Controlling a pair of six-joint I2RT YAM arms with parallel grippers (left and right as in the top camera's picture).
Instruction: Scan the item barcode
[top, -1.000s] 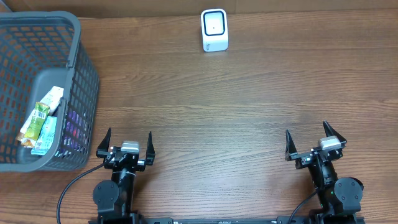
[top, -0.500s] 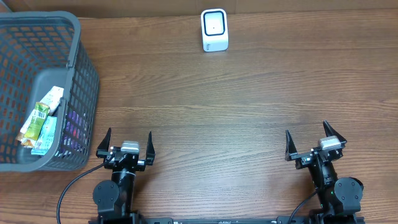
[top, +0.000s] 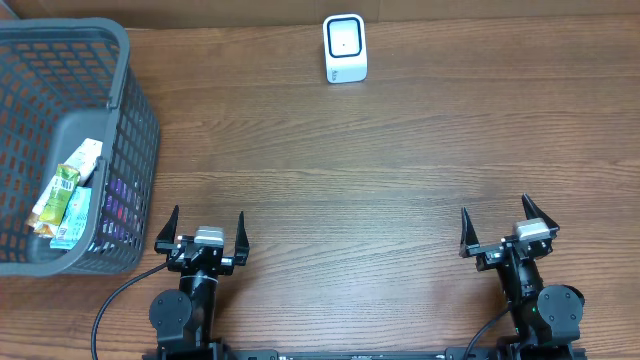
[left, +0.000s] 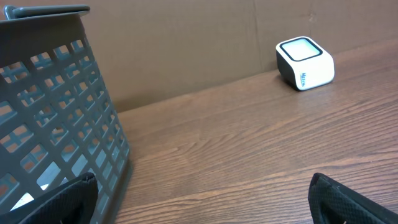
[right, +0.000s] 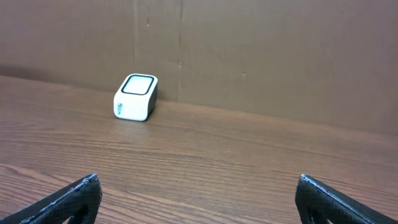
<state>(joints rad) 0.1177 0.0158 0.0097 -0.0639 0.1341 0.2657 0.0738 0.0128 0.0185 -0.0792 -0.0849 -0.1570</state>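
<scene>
READY AT THE CHECKOUT TABLE: Your two arms sit parked along the near edge of the wood-grain table (top: 350, 180). The left gripper (top: 208, 215) is at about 7 o'clock and the right gripper (top: 495, 206) at about 5 o'clock. Both have their dark, pointed fingers spread as wide as they go and nothing between them. That wide, low stance looks like a starting pose, with the claws kept back so the middle of the table is open for the work.

The goods you need are not on the table. They lie at about 9 o'clock in the bottom of a grey plastic basket (top: 120, 60), a rigid tub with lattice walls and a thick rolled rim. Inside it a green-and-yellow bar wrapper (top: 55, 195), a white packet (top: 88, 158) and a teal packet (top: 72, 218) overlap in a loose pile. All three are flat, crinkly film, and no barcode can be made out from here. The basket's near wall stands just beside your left claw, which makes that arm the likely one to reach in.

The scanner (top: 345, 47) stands at 12 o'clock against the brown cardboard backdrop (right: 249, 50). It is a small white block with rounded corners and a dark-framed window on its sloped top. The tilt of that window probably lets a packet be held out above it. Judged from this, no item has been lifted and the scan is not yet begun.
</scene>
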